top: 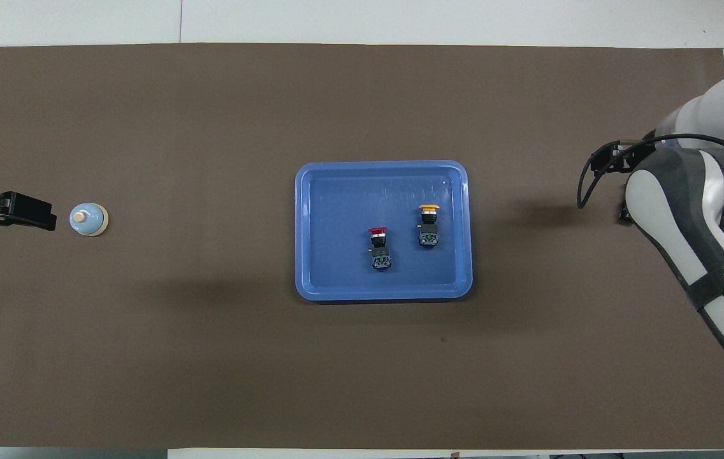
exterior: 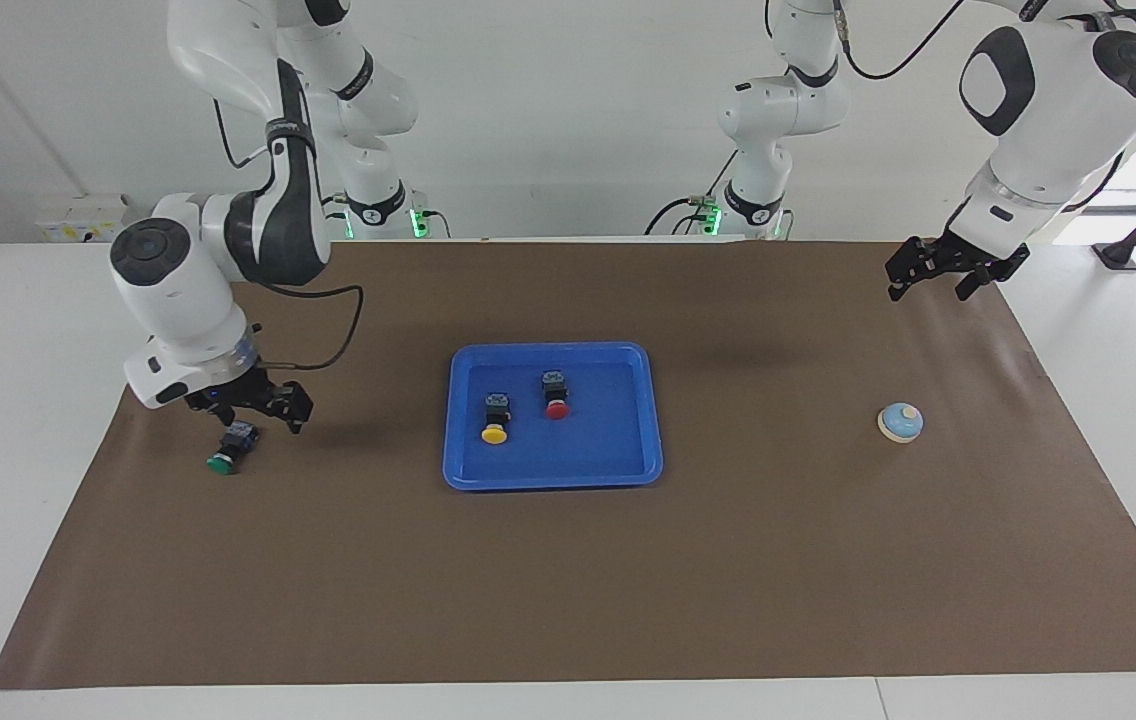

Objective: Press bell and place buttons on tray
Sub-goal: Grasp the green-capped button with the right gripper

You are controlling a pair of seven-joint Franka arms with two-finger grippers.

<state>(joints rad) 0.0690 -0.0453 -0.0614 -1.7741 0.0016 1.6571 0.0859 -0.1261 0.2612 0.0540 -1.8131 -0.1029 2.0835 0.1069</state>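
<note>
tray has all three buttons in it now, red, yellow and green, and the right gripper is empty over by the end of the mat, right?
Not quite. The tray holds only the red button and the yellow button. The facing view shows the green button lying on the mat toward the right arm's end, with the open, empty right gripper just above it.

Glossy plastic tray [exterior: 653,420], matt table cover [exterior: 778,560]

Bright-blue tray [exterior: 653,420]; yellow-capped button [exterior: 495,417], red-capped button [exterior: 555,394], green-capped button [exterior: 229,448]; light-blue bell [exterior: 899,422].
</note>
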